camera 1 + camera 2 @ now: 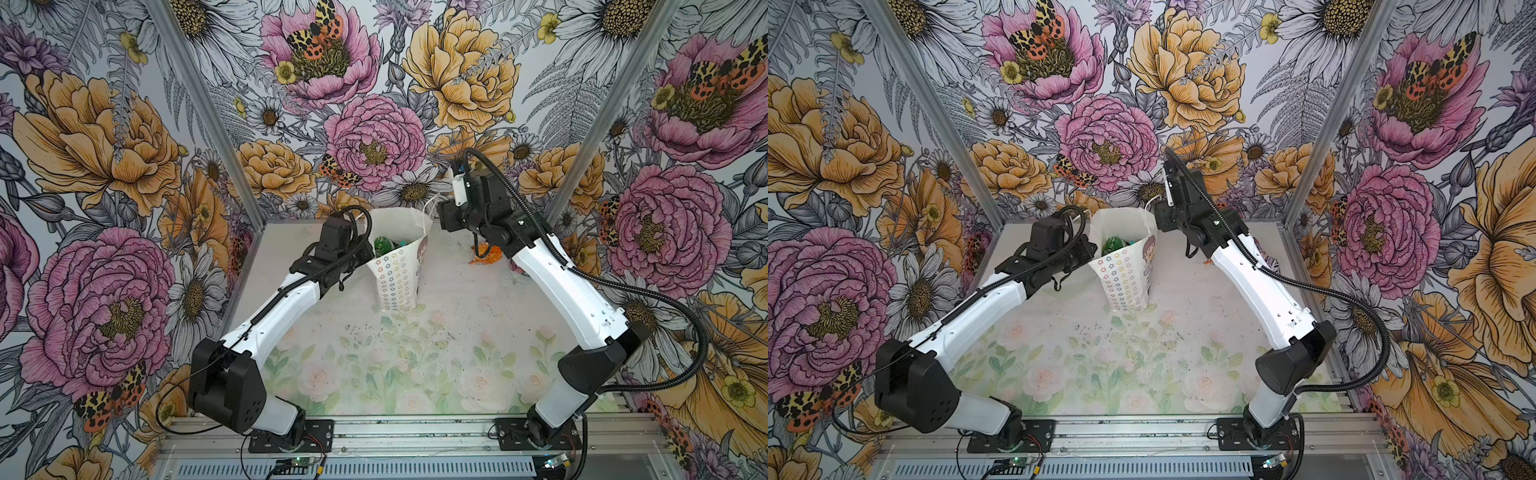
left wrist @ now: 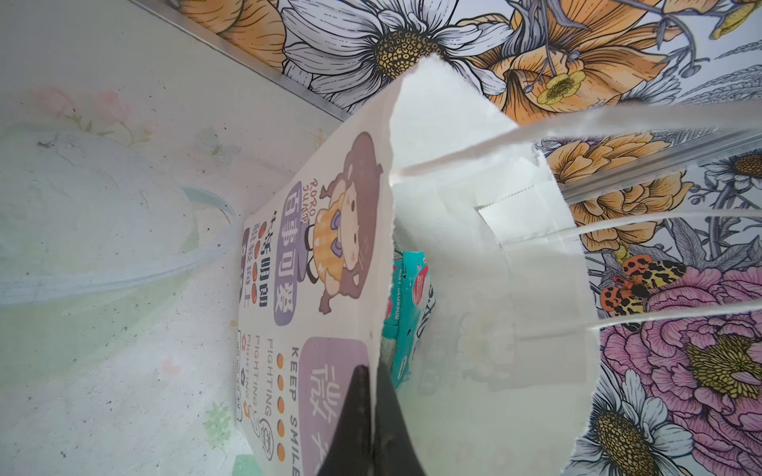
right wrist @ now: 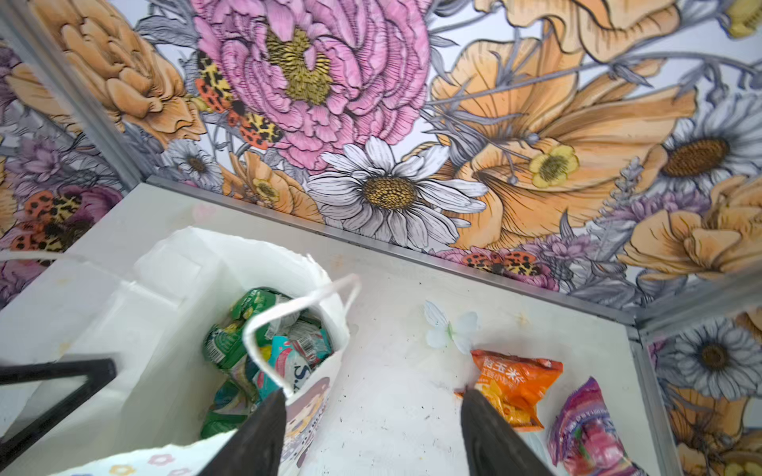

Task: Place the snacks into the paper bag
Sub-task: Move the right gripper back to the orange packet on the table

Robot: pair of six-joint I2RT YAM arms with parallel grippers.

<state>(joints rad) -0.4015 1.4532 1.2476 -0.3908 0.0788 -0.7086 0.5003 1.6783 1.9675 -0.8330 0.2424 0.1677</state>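
Observation:
The paper bag (image 1: pixel 397 270) stands upright at the back middle of the table, mouth open. My left gripper (image 2: pixel 371 371) is shut on the paper bag's (image 2: pixel 330 268) left rim, one finger outside and one inside. Inside the paper bag (image 3: pixel 165 329) lie green snacks (image 3: pixel 224 342) and a teal-pink one (image 3: pixel 284 358). My right gripper (image 3: pixel 373 393) hangs open above the table beside the bag's right edge, nothing between its fingers. An orange snack (image 3: pixel 515 383) and a purple-pink one (image 3: pixel 585 428) lie on the table to the right of it. The orange snack (image 1: pixel 484 253) also shows in a top view.
A white string handle (image 3: pixel 297 313) loops over the bag's mouth. A small white butterfly (image 3: pixel 451 329) is printed on the table's cover near the orange packet. The flowered back wall and its metal rail (image 3: pixel 371 239) stand close behind the bag. The right arm (image 1: pixel 540 270) covers part of the table's right corner.

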